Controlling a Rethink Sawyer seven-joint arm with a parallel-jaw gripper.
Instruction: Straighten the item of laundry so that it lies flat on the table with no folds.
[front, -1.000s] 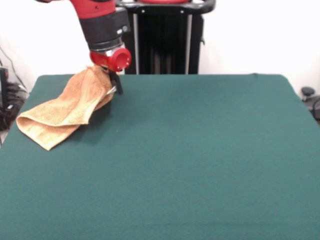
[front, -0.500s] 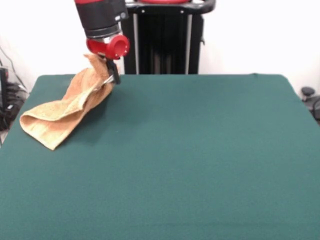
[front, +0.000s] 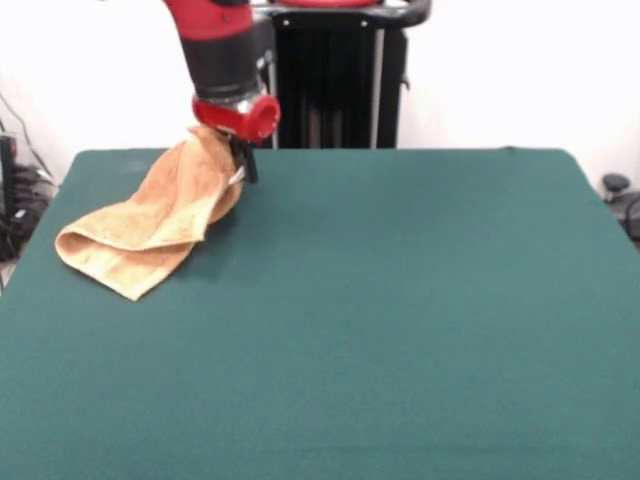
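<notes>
Pinching one raised end of the towel (front: 150, 222), the gripper (front: 243, 167) hangs over the table (front: 420, 300) left of centre; the cloth trails down-left from it, doubled over, its long axis running towards the left edge.

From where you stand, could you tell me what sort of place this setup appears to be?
Most likely a robotics lab or test cell: a green cloth-covered table against a bare white wall, the gripper of a red and black arm holding up one end of a towel, and a black pedestal behind.
</notes>
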